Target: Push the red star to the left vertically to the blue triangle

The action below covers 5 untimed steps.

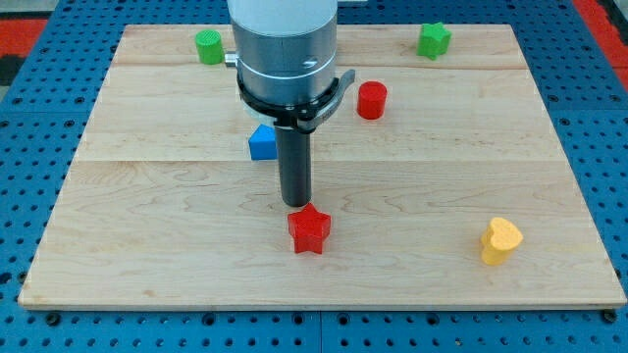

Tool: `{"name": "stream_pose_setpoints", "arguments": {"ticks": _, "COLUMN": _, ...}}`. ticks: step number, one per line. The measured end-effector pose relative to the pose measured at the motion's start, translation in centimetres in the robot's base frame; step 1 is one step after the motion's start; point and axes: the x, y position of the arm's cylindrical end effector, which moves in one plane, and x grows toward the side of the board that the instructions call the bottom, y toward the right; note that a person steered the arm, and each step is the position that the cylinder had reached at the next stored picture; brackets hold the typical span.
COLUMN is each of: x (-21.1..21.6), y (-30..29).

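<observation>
Your tip [296, 203] is a bare rod gripping nothing, planted just above the red star [309, 229], apparently touching its top edge; swing round to the star's right side before pushing left. Beyond, the blue triangle [261, 143] sits half-hidden behind the rod, with red cylinder [371, 100] farther right.

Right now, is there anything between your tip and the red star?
No. In the camera view my tip sits just above the red star, toward the view's top, with no block between; whether they touch is unclear.
</observation>
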Motion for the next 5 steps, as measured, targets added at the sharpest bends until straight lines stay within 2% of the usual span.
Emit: {"name": "stream_pose_setpoints", "arguments": {"ticks": 5, "x": -2.2, "y": 0.2}}
